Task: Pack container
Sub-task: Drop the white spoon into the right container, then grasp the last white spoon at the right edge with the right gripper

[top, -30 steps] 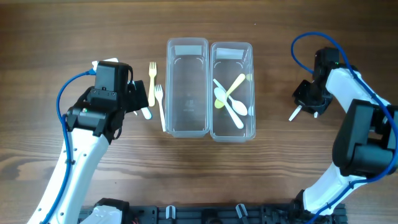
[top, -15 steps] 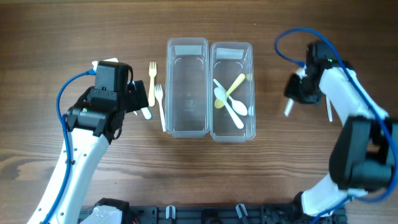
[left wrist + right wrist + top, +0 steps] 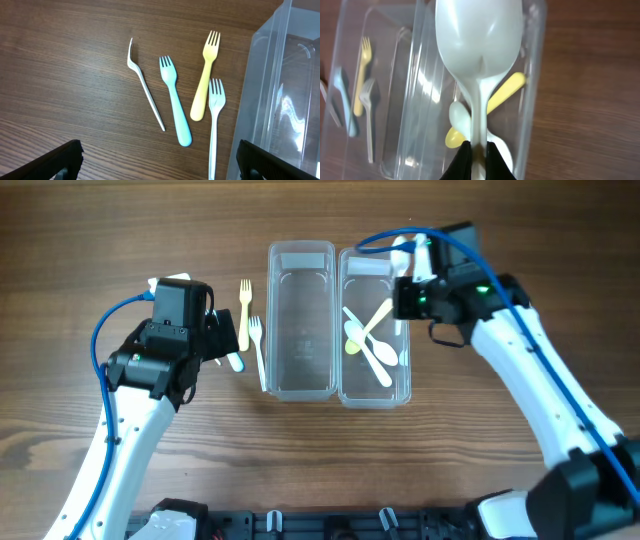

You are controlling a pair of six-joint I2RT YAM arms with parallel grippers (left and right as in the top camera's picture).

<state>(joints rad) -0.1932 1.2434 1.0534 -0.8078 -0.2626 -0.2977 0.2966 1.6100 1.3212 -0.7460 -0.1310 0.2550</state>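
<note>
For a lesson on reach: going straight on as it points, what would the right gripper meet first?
Likely the right container; the spoon held by the right gripper would touch its spoons first. Depth unclear.

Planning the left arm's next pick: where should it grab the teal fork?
Probably the upper handle, just below the tines, from straight above: the teal fork lies flat, and the yellow fork and thin white fork crowd its lower end.

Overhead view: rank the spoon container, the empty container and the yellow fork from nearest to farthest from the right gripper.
From the right gripper, shut on a white spoon:
1. Spoon container: the gripper is over its rim, on the right arm's side.
2. Empty container: alongside the first, toward the left arm.
3. Yellow fork: on the table beyond both containers, by the left arm.
</note>
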